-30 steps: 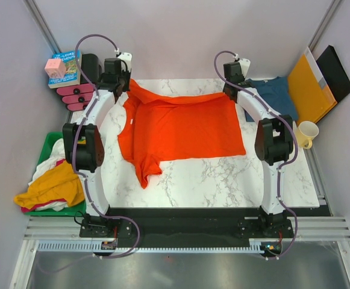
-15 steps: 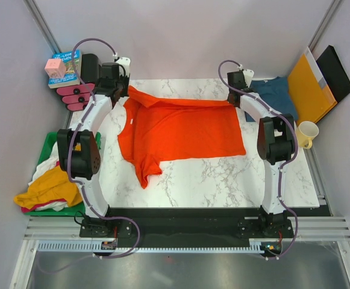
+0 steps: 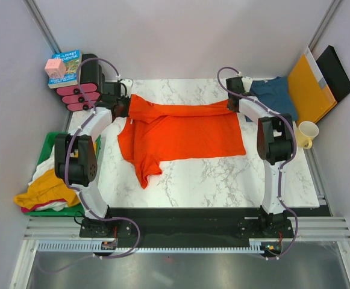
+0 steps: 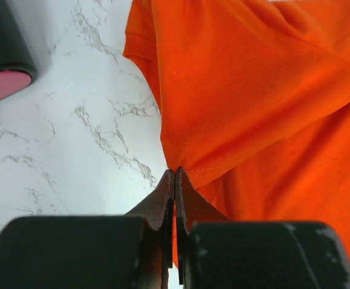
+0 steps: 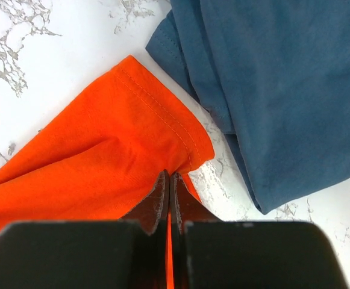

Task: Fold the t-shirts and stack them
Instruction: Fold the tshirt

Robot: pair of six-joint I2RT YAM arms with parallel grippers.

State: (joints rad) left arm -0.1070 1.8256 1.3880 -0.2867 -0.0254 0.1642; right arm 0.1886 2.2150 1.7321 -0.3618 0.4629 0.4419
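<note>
Partway through: the first fold of the bright orange-red cotton t-shirt (image 3: 181,132) looks under way, and nothing is stacked yet.
Both arms stretch to the far side of the white marble table (image 3: 223,180), one at each far corner of the shirt, which lies spread mid-table with its far edge bunched. The left gripper (image 4: 175,177) is clamped on a stitched edge and the right gripper (image 5: 169,179) pinches the hem corner. The dark teal-blue t-shirt (image 3: 274,93) lies at the far right, already folded.
</note>
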